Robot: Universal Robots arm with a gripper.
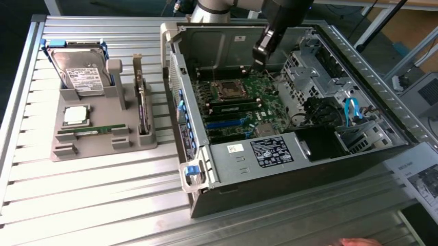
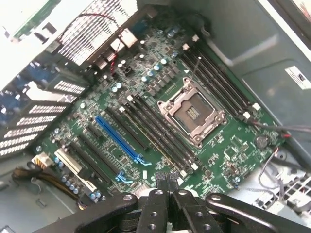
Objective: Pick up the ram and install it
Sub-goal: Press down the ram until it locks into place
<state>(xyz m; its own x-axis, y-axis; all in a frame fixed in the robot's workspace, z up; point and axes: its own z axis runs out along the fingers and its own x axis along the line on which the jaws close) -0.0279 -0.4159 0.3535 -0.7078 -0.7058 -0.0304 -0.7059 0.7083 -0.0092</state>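
The ram (image 1: 91,131) is a thin green stick set in the slot behind the empty front slot of the grey holder (image 1: 82,148), on the table at the exterior view's left. My gripper (image 1: 259,64) hangs inside the open computer case (image 1: 287,169), above the far part of the motherboard (image 1: 236,110) and well away from the ram. In the wrist view the gripper (image 2: 167,180) is shut, its black fingertips (image 2: 161,180) pressed together with nothing between them. They point down at the motherboard (image 2: 146,82) near the long memory slots (image 2: 160,131) beside the open processor socket (image 2: 193,114).
The holder also carries a hard drive (image 1: 81,72), a square silver processor (image 1: 75,114) and an upright expansion card (image 1: 142,110). Case walls, a drive cage (image 1: 308,66) and cables (image 1: 352,110) surround the motherboard. A hand (image 1: 356,242) shows at the table's near edge.
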